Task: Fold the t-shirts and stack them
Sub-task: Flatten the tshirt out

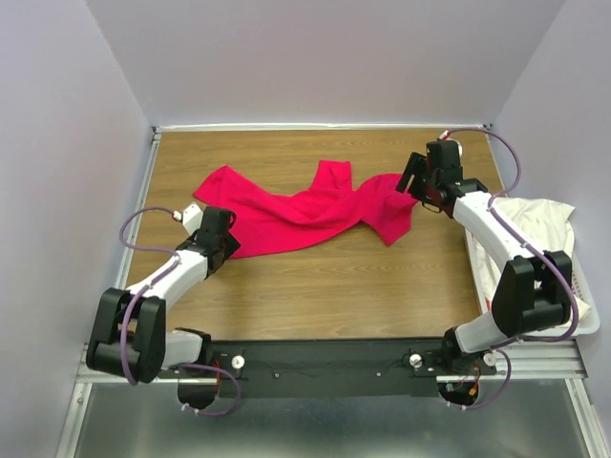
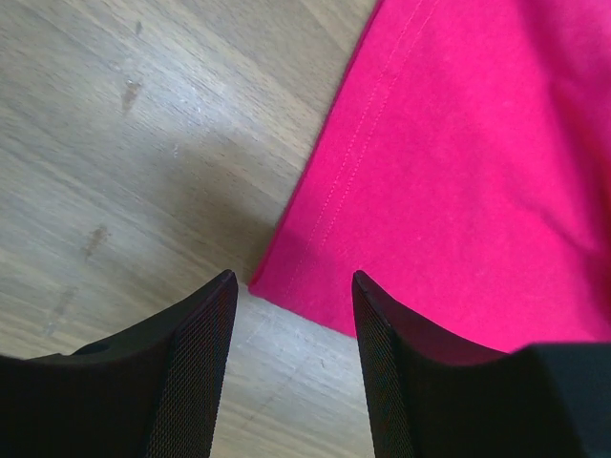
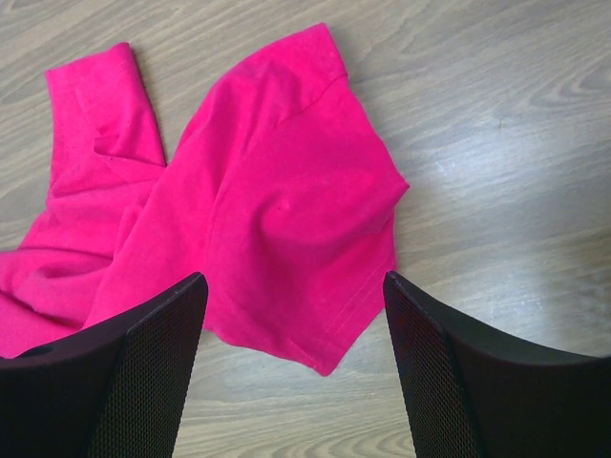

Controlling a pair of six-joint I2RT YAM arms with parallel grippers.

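We've got the left claw (image 2: pixel 294 286) and right claw (image 3: pixel 296 286) open and empty at the red shirt's (image 1: pixel 305 215) ends. Probably there to tug it flat.

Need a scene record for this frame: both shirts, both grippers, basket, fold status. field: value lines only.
red t-shirt: lying crumpled and unfolded across the table
cream t-shirt: bunched in the basket on the right side
left gripper: open, at the red shirt's hem corner, holding nothing
right gripper: open wide, over the red shirt's opposite end, holding nothing
stack: none yet
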